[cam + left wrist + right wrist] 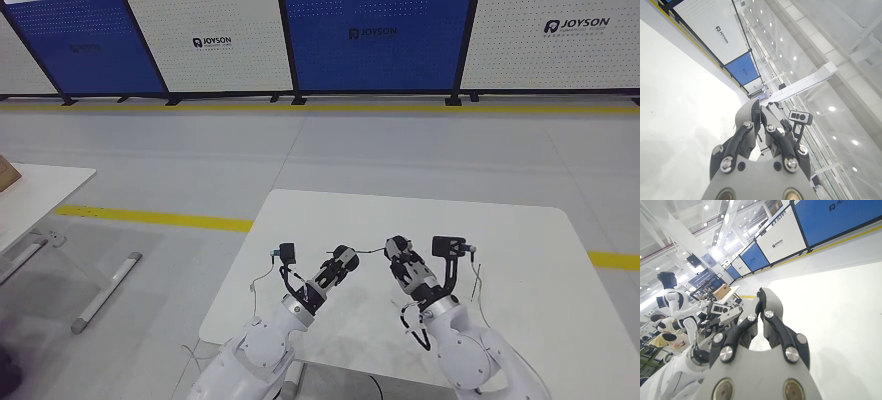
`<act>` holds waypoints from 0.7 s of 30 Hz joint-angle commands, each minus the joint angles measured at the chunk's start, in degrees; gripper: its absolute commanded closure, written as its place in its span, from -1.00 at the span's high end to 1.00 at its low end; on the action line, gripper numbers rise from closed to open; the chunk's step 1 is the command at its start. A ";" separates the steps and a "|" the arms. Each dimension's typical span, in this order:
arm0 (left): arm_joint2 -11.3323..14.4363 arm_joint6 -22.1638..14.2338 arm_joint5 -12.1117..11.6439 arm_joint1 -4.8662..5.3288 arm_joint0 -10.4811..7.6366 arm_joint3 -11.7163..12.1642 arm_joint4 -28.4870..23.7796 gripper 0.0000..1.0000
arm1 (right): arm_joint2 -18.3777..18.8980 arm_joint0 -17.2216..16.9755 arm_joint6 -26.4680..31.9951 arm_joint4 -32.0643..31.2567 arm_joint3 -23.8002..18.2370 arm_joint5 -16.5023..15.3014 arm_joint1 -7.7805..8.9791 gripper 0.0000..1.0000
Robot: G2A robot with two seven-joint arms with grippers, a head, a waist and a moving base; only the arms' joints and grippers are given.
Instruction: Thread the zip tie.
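Grips one end of the tie [372, 251] in the left tool [759, 108], clamped shut on it, and seemingly the other end in the right tool [761, 294], likewise closed tight. Holds the thin dark strip in the air between the two tips, well above the bench [520, 250], nearly straight. Cannot tell which end carries the head: too thin to read. For the threading itself, probably best to hold the head end dead steady and move the tail end alone. Bend the strip into a loop first, by bringing the tools nearer and turning one wrist, to face tip toward slot. Pinch close behind the tip to prevent buckling on the push. Line tip and slot up on one axis before feeding, then feed slowly. Regrip beyond the head only after poking the tip through. Avoid pulling the ends apart: risks slipping the tie out of the grip. Counting, from near to far: two tools, both closed; one tie between them; one bench beneath; one side bench [45, 195] well apart on the left.
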 commanded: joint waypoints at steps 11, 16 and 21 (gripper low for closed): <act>0.00 0.00 0.00 0.00 0.00 0.00 0.00 -1.00 | -0.81 0.40 0.54 -0.41 0.99 -0.10 -0.81 -1.00; 0.00 0.00 0.00 0.00 0.00 0.00 0.00 -1.00 | -0.93 0.56 0.90 1.41 1.94 -0.91 -1.21 -1.00; 0.00 0.00 0.00 0.00 0.00 0.00 0.00 -1.00 | -0.97 0.62 0.54 2.32 2.57 -1.36 -1.56 -1.00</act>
